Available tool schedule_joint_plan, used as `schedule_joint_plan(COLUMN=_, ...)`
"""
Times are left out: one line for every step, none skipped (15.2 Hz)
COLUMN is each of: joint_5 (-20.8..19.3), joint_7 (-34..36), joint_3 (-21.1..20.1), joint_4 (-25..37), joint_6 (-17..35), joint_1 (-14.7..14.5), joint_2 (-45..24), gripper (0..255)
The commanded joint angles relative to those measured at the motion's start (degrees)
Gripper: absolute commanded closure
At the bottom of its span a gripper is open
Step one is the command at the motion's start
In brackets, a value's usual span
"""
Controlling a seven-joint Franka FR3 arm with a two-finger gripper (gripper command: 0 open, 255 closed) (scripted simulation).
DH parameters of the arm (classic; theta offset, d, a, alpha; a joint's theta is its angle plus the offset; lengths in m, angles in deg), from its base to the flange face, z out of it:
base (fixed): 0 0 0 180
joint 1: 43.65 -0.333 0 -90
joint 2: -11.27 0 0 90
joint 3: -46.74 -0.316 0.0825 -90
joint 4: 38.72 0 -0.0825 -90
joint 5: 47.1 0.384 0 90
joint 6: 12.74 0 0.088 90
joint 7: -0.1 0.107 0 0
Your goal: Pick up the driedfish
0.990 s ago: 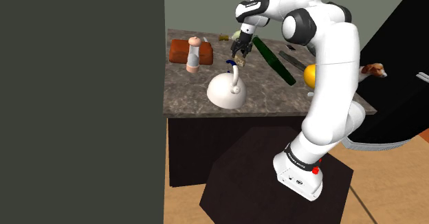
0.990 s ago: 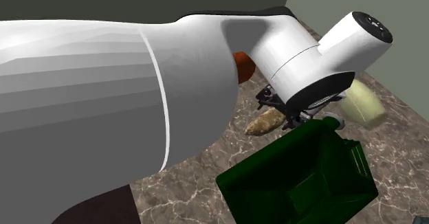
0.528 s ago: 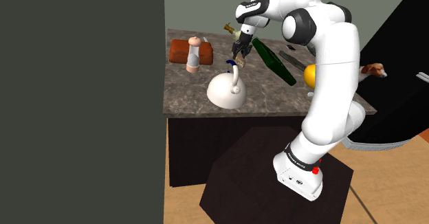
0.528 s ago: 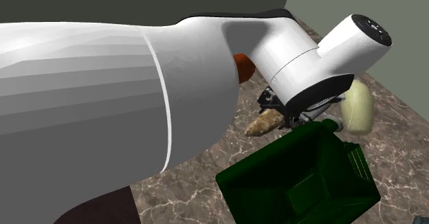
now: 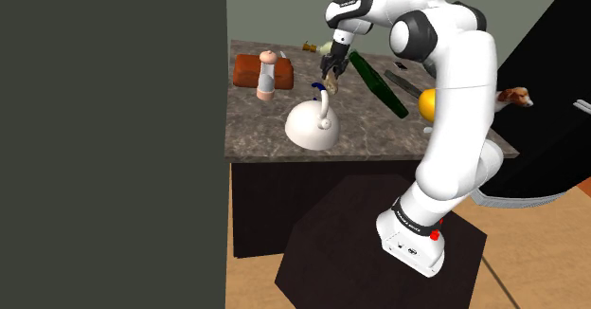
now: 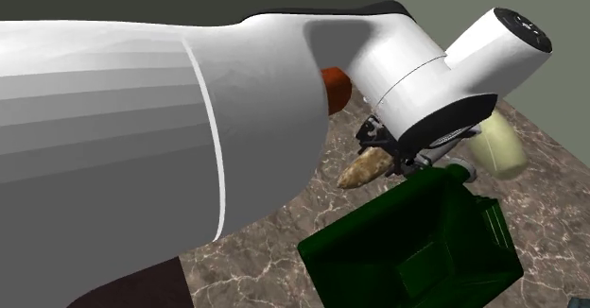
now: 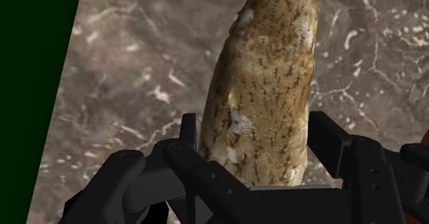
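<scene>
Tool [image 7: 256,150] clasps tan dried fish [image 7: 265,85]; marbled counter [image 7: 124,85] beneath.

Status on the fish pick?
End effector shut on fish. Green bin close beside it. Kettle nearby, apart from the fish.

No text, label, brand, number or sign is legible on anything here.

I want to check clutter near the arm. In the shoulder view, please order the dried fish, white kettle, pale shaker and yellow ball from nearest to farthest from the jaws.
1. dried fish: clasped between the jaws.
2. white kettle: just below them.
3. pale shaker: toward the view's left.
4. yellow ball: toward the view's right.
</scene>
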Motion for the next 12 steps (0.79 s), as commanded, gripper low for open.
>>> schedule_joint_plan(joint_5=-0.2, joint_7=0.3, joint_3=0.1, joint_4=0.8, joint_6=-1.1, joint_1=0.0, joint_2=0.5, gripper=255)
schedule_joint_plan(joint_5=-0.3, joint_7=0.4, joint_3=0.2, joint_4=1.2, joint_6=-1.8, joint_1=0.0, joint_2=0.8, gripper=255)
schedule_joint_plan(joint_5=-0.4, joint_7=0.6, joint_3=0.3, joint_4=1.6, joint_6=-2.4, joint_1=0.0, joint_2=1.0, gripper=255)
schedule_joint_plan(joint_5=-0.5, joint_7=0.7, joint_3=0.3, joint_4=2.1, joint_6=-3.0, joint_1=0.0, joint_2=1.2, gripper=255)
schedule_joint_plan(joint_5=-0.6, joint_7=0.8, joint_3=0.3, joint_4=2.5, joint_6=-3.7, joint_1=0.0, joint_2=1.4, gripper=255)
schedule_joint_plan(joint_5=-0.7, joint_7=0.9, joint_3=0.4, joint_4=3.0, joint_6=-4.3, joint_1=0.1, joint_2=1.6, gripper=255)
schedule_joint_plan(joint_5=-0.8, joint_7=1.0, joint_3=0.4, joint_4=3.5, joint_6=-5.0, joint_1=0.1, joint_2=1.8, gripper=255)
schedule_joint_plan(joint_5=-0.9, joint_7=1.1, joint_3=0.5, joint_4=4.0, joint_6=-5.6, joint_1=0.1, joint_2=2.0, gripper=255)
schedule_joint_plan(joint_5=-1.0, joint_7=1.3, joint_3=0.5, joint_4=4.5, joint_6=-6.3, joint_1=0.1, joint_2=2.1, gripper=255)
schedule_joint_plan(joint_5=-1.0, joint_7=1.4, joint_3=0.5, joint_4=5.1, joint_6=-7.0, joint_1=0.2, joint_2=2.3, gripper=255)
schedule_joint_plan(joint_5=-1.1, joint_7=1.5, joint_3=0.6, joint_4=5.7, joint_6=-7.7, joint_1=0.2, joint_2=2.4, gripper=255)
schedule_joint_plan(joint_5=-1.1, joint_7=1.5, joint_3=0.6, joint_4=5.7, joint_6=-7.8, joint_1=0.2, joint_2=2.4, gripper=255)
